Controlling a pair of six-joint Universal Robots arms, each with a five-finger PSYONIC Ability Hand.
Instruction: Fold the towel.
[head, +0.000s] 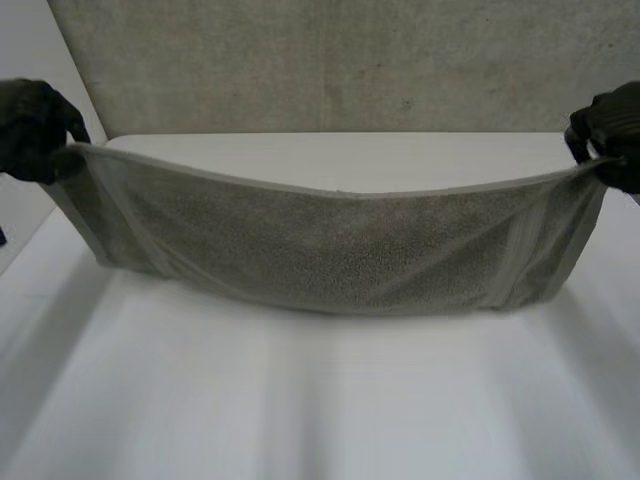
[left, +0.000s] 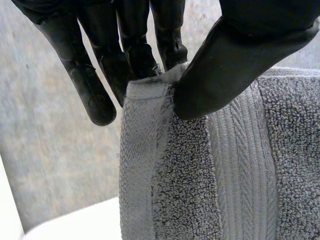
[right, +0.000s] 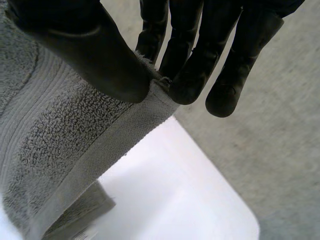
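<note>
At the left, the left hand (head: 35, 125) grasps the top corner of the grey terry towel (head: 340, 245). Its wrist view shows the thumb pressing the hemmed corner against the fingertips, a shallow pinch right at the edge. From there the towel hangs lifted over the white table (head: 320, 420), stretched between the two hands with its top edge sagging in the middle and a woven band running down near each end. Its lower edge seems to reach the table, though contact is hard to confirm. Behind it stands a grey wall panel (head: 300, 60). At the right, the right hand (head: 612, 135) grips the opposite top corner the same way, thumb against fingertips on the hem. The main risk, as I judge it, is a corner slipping free. Each pinch catches little cloth, so a quick swing or added tension could pull the hem out and drop one side. Uneven hand heights could also skew the fold, and the slack middle could bunch when laid down. No brand, label or writing can be read on the towel or elsewhere.
</note>
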